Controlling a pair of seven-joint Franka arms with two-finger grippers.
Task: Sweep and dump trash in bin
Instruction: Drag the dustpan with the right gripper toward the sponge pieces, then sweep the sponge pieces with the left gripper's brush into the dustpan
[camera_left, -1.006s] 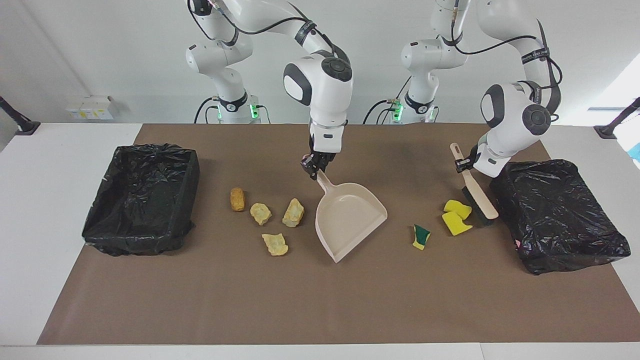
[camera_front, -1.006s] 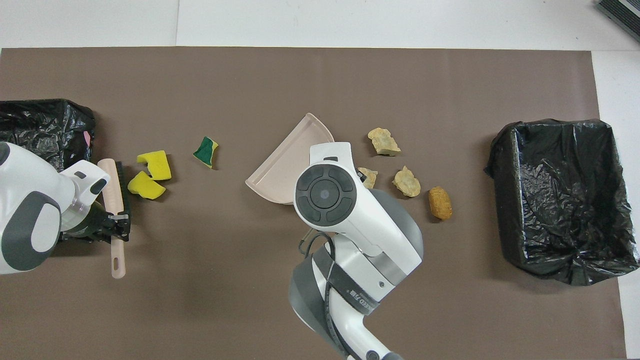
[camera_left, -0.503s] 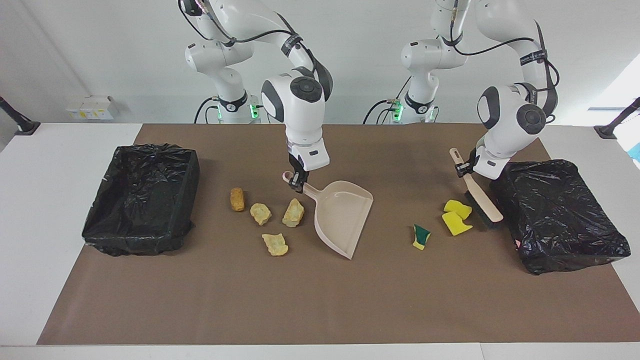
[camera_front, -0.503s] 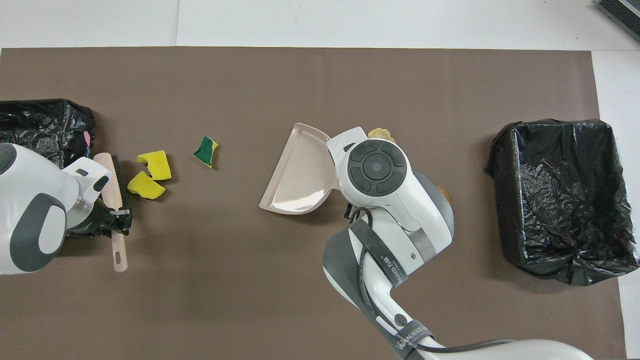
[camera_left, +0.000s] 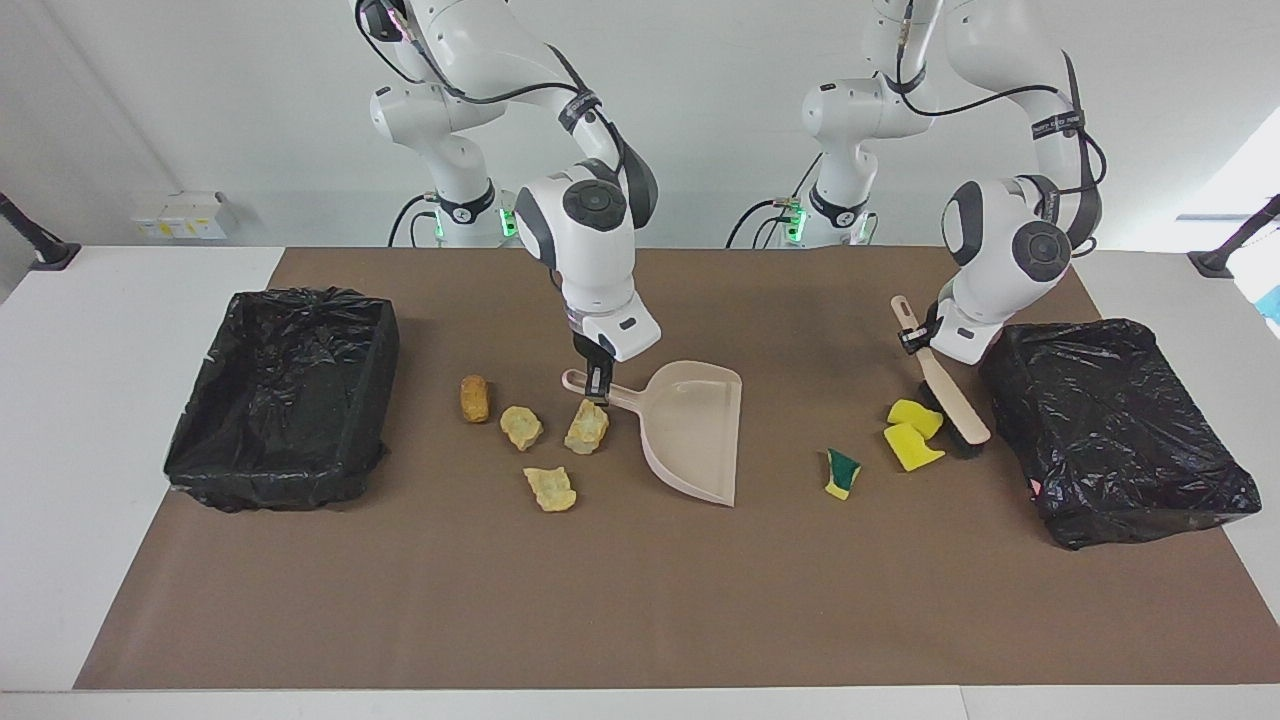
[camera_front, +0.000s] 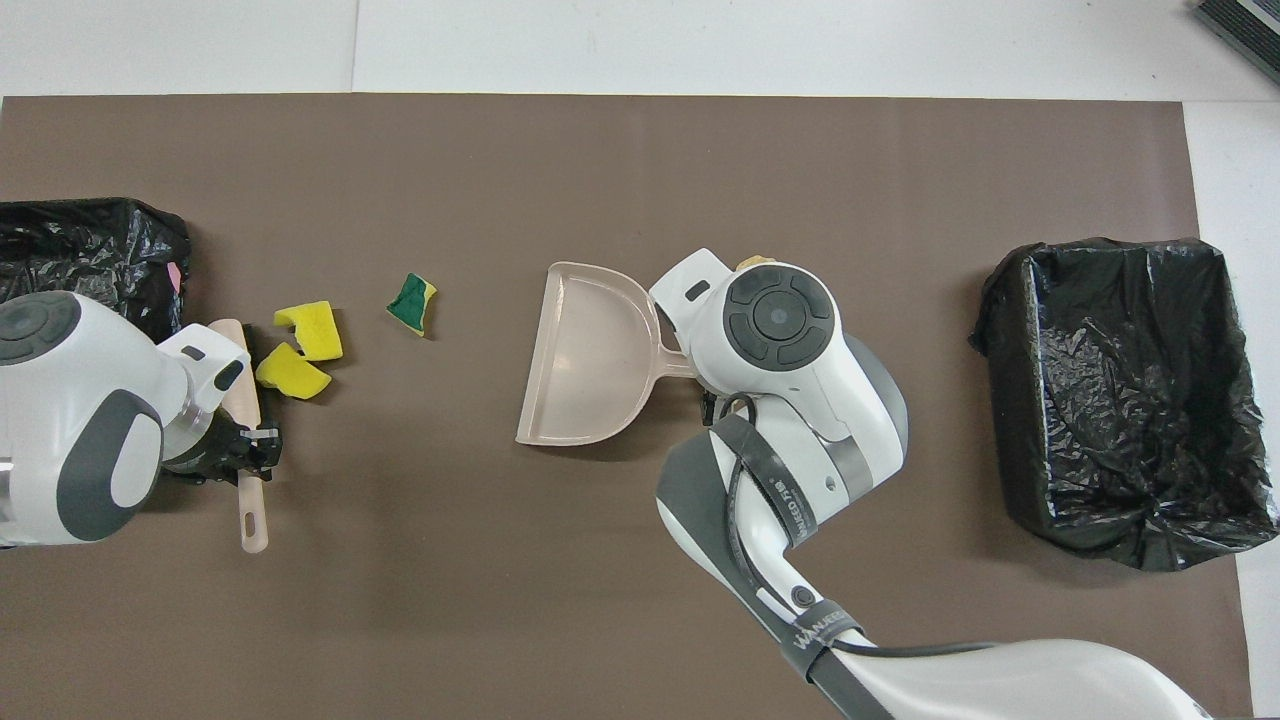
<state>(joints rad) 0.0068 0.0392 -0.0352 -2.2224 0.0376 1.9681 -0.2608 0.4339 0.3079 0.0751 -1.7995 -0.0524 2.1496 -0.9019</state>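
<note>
My right gripper (camera_left: 598, 384) is shut on the handle of the beige dustpan (camera_left: 696, 431), which sits low on the brown mat mid-table, its mouth turned toward the left arm's end. Several tan trash lumps (camera_left: 521, 427) lie beside the handle, toward the right arm's end. In the overhead view my right wrist covers most of them; the dustpan (camera_front: 588, 366) shows. My left gripper (camera_left: 912, 338) is shut on the beige brush (camera_left: 947, 388), whose black bristles rest against two yellow sponge bits (camera_left: 913, 446). A green-backed sponge bit (camera_left: 843, 473) lies between those and the dustpan.
A black-lined bin (camera_left: 270, 470) stands at the right arm's end of the mat. Another black-lined bin (camera_left: 1150, 495) stands at the left arm's end, right beside the brush. The brown mat (camera_left: 640, 600) is bare farther from the robots.
My right gripper has swung the dustpan round, moving its handle toward the tan lumps and turning its mouth to the sponge bits. My left gripper has tilted the brush slightly.
</note>
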